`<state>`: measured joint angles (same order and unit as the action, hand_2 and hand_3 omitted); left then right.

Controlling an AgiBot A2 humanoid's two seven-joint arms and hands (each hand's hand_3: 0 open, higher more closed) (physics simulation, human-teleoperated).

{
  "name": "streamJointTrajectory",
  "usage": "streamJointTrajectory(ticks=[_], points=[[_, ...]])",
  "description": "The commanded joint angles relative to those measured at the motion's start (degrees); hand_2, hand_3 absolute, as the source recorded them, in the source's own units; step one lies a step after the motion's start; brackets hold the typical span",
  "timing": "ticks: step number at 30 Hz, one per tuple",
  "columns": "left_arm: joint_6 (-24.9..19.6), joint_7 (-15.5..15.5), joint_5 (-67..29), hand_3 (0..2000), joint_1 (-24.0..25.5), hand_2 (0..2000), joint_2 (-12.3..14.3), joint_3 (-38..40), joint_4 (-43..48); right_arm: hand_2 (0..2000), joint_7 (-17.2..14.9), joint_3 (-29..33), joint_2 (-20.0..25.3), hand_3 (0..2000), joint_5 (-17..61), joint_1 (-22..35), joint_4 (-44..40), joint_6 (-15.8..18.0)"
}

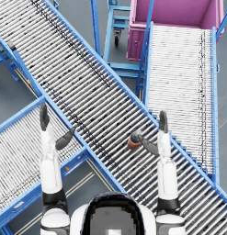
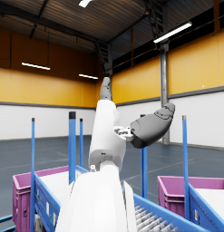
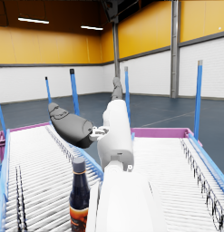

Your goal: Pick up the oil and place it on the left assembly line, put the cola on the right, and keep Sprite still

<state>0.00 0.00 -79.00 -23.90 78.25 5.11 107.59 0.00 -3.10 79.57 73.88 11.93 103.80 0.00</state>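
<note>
Bottle (image 3: 79, 195) is standing upright on the central conveyor (image 1: 87, 82), long axis vertical, with a dark body, black cap and orange label. I'm not managing to read whether it's the oil or the cola. It's sitting just beside the right hand (image 1: 161, 131), on the thumb side, toward the robot's middle. In the right wrist view it's sitting low beside the forearm with the thumb hanging above and past it, so I'm judging no contact. The right hand is holding nothing, with fingers straight and thumb splayed wide. The left hand (image 1: 44, 121) is doing the same, also empty, well apart from the bottle near the conveyor's other rail. The right hand is clearly nearer, so the grasp is looking like a drop and a sideways close toward the thumb. The left conveyor (image 1: 18, 147) and right conveyor (image 1: 179, 69) are flanking as drop zones.
</note>
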Motion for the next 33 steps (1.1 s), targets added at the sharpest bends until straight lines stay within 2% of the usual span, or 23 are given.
streamJointTrajectory(ticks=[1,7,10,16,18,19,22,29,30,31,33], points=[[0.0,0.0,0.0,0,-0.5,0,0.0,-0.8,0.0,0,0.0,-4.0,-0.4,0,0.0,-1.8,-2.3,0.0],[0.0,0.0,0.0,0,0.3,0,0.4,-0.8,-0.1,0,0.0,-9.0,0.5,0,0.0,-1.0,-9.8,0.0],[0.0,0.0,0.0,0,-0.4,0,0.4,-0.7,-0.6,0,0.0,-10.6,1.5,0,0.0,0.6,-17.1,0.0],[0.0,0.0,0.0,0,0.2,0,0.7,-0.8,-1.5,0,0.0,-12.2,4.1,0,0.0,6.1,-32.8,0.0],[0.0,0.0,0.0,0,-1.2,0,0.7,-0.5,-3.0,0,0.0,-12.6,4.8,0,0.0,7.7,-38.7,0.0],[0.0,0.0,0.0,0,-0.1,0,0.8,-0.7,-2.4,0,0.0,-13.1,5.3,0,0.0,8.7,-41.7,0.0],[0.0,0.0,0.0,0,-1.8,0,0.8,0.2,-4.4,0,0.0,-15.1,6.5,0,0.0,10.9,-46.6,0.0],[0.0,0.0,0.0,0,-1.4,0,1.1,1.4,-5.3,0,0.3,-17.8,9.3,0,0.0,17.6,-58.2,0.6],[0.0,0.0,0.0,0,-2.2,0,1.0,1.9,-6.4,1361,0.4,-17.7,9.3,327,0.0,17.7,-58.0,0.7],[0.0,0.0,0.0,0,-2.2,0,1.0,1.7,-6.3,2000,0.4,-17.4,9.3,653,0.0,17.8,-57.7,-0.2],[0.0,0.0,0.0,0,-2.5,0,1.1,1.5,-6.5,2000,0.4,-17.8,9.1,1307,0.1,17.7,-56.5,0.4]])
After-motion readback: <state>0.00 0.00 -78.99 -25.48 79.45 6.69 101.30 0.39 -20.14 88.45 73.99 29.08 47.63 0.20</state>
